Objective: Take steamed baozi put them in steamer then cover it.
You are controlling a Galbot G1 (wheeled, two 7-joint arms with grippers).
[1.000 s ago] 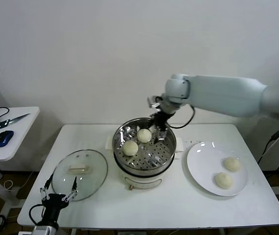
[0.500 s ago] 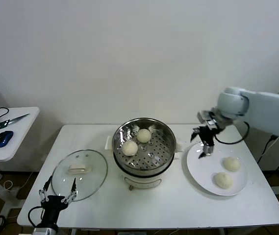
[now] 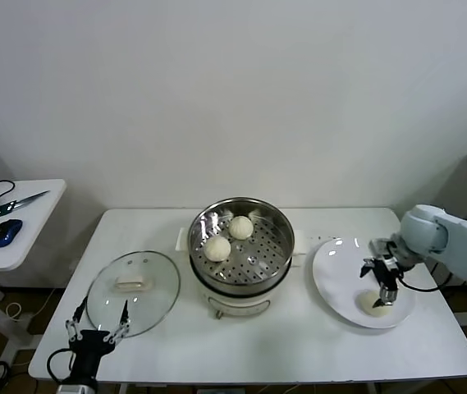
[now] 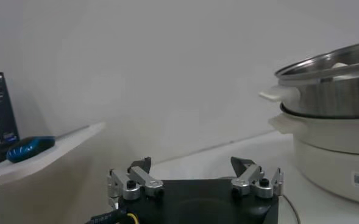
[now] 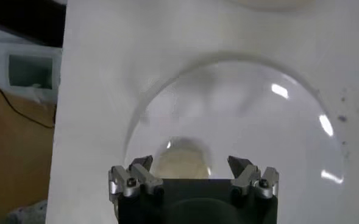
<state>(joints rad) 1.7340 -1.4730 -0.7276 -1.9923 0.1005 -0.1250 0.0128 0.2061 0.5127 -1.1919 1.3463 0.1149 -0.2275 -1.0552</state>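
The steamer stands mid-table with two steamed baozi on its perforated tray. On the white plate to its right lie two more baozi. My right gripper hangs open just above one of them. In the right wrist view the baozi sits between the spread fingers, which do not touch it. The cover lies flat on the table left of the steamer. My left gripper is parked open at the table's front left edge, with nothing in it.
A side table at the far left carries a blue mouse and cables. In the left wrist view the steamer rises on its cream base. The power cord trails off the right table edge.
My right arm has swung from the steamer's back rim out to the right and come down over the plate, still open and empty. The left arm has stayed put.
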